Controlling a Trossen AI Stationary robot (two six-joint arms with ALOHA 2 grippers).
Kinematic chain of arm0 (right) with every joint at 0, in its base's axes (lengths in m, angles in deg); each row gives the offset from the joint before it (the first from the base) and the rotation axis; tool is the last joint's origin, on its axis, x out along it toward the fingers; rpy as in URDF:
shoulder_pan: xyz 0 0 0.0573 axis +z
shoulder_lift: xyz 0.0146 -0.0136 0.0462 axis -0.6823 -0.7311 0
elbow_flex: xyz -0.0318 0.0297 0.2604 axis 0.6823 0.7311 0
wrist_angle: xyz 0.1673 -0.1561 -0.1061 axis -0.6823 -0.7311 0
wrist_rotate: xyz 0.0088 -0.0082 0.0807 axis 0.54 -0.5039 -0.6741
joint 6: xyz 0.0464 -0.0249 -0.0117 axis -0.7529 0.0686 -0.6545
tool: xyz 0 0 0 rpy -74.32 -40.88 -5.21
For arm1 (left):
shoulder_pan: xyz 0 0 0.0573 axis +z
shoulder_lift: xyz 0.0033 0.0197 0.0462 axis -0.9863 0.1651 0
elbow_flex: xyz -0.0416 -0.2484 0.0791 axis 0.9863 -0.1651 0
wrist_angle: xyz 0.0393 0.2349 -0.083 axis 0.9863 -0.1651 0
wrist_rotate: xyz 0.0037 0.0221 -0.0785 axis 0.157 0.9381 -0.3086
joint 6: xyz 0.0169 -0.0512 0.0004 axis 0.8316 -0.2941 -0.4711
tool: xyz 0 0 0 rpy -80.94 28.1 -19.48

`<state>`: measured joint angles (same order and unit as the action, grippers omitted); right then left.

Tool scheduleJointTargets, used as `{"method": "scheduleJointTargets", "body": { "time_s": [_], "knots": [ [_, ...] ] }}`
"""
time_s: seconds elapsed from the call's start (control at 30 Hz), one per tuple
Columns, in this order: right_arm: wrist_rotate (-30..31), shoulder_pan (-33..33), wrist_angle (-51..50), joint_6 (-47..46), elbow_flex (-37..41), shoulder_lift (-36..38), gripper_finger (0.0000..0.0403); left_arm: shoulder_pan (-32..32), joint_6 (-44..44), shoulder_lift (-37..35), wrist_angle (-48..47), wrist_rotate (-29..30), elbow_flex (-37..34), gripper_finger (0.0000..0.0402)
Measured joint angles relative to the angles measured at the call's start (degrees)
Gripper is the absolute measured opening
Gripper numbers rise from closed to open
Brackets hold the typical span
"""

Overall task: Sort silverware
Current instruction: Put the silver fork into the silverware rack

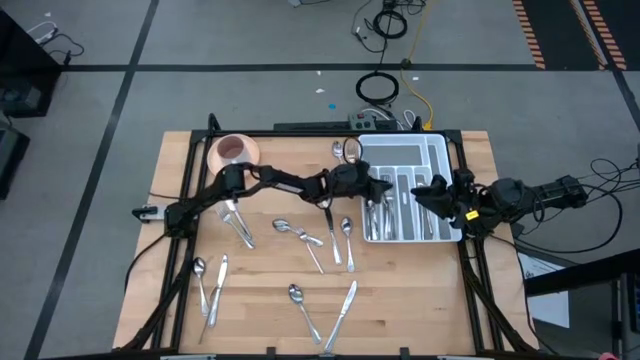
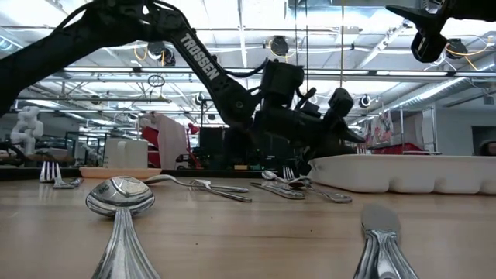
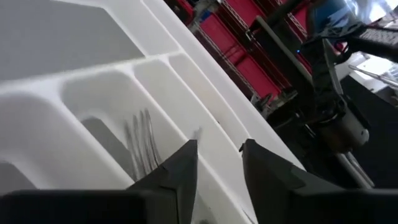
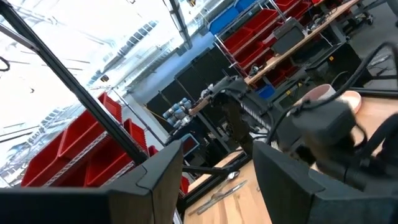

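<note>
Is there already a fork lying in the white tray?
Yes, the left wrist view shows a fork lying in one compartment of the white tray.

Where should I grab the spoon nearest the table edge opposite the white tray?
Pinch the slim silver metal spoon at its neck just behind the bowl, coming straight down and closing across the handle. It lies flat, and its handle end runs close to the silver metal knife.

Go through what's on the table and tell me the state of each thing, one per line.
left gripper: open, over the white tray
right gripper: open, raised, empty
fork: lying in a tray compartment
loose silverware: scattered on the table, unsorted
pink cup: upright
</note>
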<state>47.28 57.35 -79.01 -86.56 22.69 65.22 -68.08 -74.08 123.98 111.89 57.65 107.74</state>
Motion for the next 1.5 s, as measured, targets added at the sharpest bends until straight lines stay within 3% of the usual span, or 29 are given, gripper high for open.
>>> {"method": "scheduleJointTargets", "body": {
  "time_s": [0.17, 0.33, 0.47, 0.6, 0.77, 0.9, 1.07, 1.23, 1.5],
  "knots": [
    [2.5, 0.0, -6.0, -3.2, 0.0, 0.0, 0.0187, 3.4, -0.3, -1.4, -0.8, -6.3, -0.2, 0.0137],
    [4.7, -0.1, -23.7, -12.3, 0.0, -1.1, 0.0187, 5.9, -0.2, -5.0, -2.1, -10.5, -0.4, 0.0138],
    [3.7, -0.1, -35.9, -20.3, 0.1, -4.2, 0.0187, 7.0, 0.1, -11.3, -1.0, -21.3, -0.4, 0.0138],
    [2.5, -0.1, -34.8, -19.1, 0.1, -7.2, 0.0187, 6.7, -0.1, -18.5, -1.2, -30.4, -0.3, 0.0137],
    [2.4, -0.9, -32.4, -13.3, 0.1, -13.1, 0.0178, 4.5, 2.7, -30.0, -4.1, -34.8, -0.2, 0.0136],
    [1.2, -4.4, -33.2, -12.0, -1.3, -20.3, 0.0125, 2.0, 8.5, -38.7, -12.7, -34.5, -0.2, 0.0136],
    [1.5, -11.3, -37.5, -3.3, -8.3, -30.5, 0.0014, -1.2, 15.5, -48.1, -26.0, -30.0, -0.2, 0.0136],
    [0.1, -19.4, -43.9, 6.4, -15.4, -41.2, 0.0002, -4.7, 19.1, -54.1, -38.1, -23.4, -0.2, 0.0136],
    [-10.3, -26.5, -42.0, 16.1, -18.8, -54.3, 0.0000, -10.0, 20.3, -58.0, -46.3, -16.6, -0.2, 0.0136]
  ]
}}
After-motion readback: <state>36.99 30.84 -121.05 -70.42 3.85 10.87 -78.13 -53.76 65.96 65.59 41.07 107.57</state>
